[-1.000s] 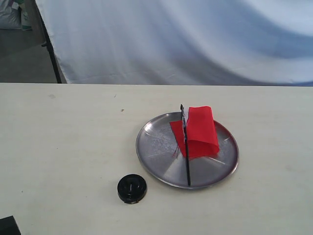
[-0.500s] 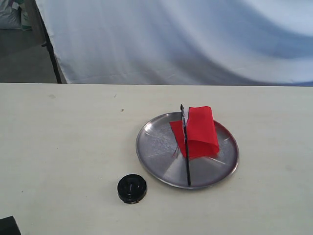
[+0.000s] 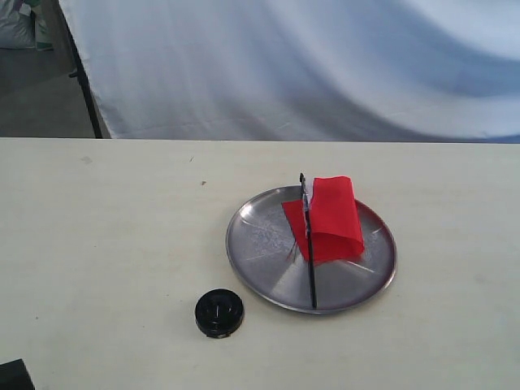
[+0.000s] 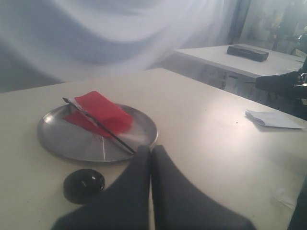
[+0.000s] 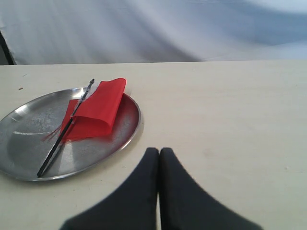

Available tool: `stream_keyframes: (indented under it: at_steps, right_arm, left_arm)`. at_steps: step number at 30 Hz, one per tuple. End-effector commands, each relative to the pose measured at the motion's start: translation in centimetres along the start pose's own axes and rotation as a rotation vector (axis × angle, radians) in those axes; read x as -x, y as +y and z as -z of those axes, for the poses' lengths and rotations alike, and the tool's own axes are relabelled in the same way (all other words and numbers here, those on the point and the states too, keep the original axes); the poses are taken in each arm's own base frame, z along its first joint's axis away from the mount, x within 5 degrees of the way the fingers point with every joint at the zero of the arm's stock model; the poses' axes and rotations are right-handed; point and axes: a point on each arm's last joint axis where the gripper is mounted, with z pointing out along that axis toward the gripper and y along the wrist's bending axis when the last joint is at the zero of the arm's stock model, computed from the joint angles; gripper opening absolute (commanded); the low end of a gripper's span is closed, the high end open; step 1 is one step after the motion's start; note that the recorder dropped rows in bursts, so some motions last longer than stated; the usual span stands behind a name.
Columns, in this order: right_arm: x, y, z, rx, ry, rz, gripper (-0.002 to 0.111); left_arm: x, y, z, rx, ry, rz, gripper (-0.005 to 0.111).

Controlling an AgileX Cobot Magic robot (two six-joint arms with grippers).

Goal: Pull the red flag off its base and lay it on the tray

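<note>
My left tool [image 4: 151, 150] and right tool [image 5: 159, 152] sit pressed together, empty — the red flag [image 3: 335, 215] lies on the tray [image 3: 260, 244], base [image 3: 218, 313] nearby.

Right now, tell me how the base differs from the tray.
The base is black; the tray is shiny silver. The base is far smaller than the tray. The base holds nothing, while the tray holds the red flag. Both are round and rest on the table.

Your tray [image 3: 260, 244] is shiny, finely scratched metal; the red flag [image 3: 335, 215] is matt cloth; the base [image 3: 218, 313], at the tray's 8 o'clock, looks glossy black plastic; the table [image 3: 106, 244] smooth, matt.
</note>
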Motion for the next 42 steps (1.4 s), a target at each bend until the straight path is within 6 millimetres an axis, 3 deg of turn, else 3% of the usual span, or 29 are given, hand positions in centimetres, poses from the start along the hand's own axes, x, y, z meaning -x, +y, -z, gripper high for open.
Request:
stream_keyframes:
  at_steps: [1,22,25,27,31,36,42]
  right_arm:
    - [0.0,0.0,0.0,-0.003,-0.01,0.01,0.0]
    - [0.0,0.0,0.0,-0.003,-0.01,0.01,0.0]
    - [0.0,0.0,0.0,-0.003,-0.01,0.01,0.0]
    - [0.0,0.0,0.0,-0.003,-0.01,0.01,0.0]
    - [0.0,0.0,0.0,-0.003,-0.01,0.01,0.0]
    - [0.0,0.0,0.0,-0.003,-0.01,0.01,0.0]
    - [0.0,0.0,0.0,-0.003,-0.01,0.01,0.0]
  left_arm:
    - [-0.1,0.0,0.0,-0.002,-0.001,-0.004,0.0]
    - [-0.1,-0.3,0.0,-0.029,0.0,0.009,0.0]
    - [1.1,-0.5,0.2,-0.043,-0.058,0.059,0.0]
    - [3.3,-1.1,0.5,-0.078,-0.163,0.012,0.0]
    - [4.9,-2.0,1.1,-0.137,-0.373,-0.247,0.0]
    - [4.3,-0.3,1.0,0.023,-0.44,-0.191,0.0]
    - [3.4,2.1,1.0,0.266,-0.349,-0.075,0.0]
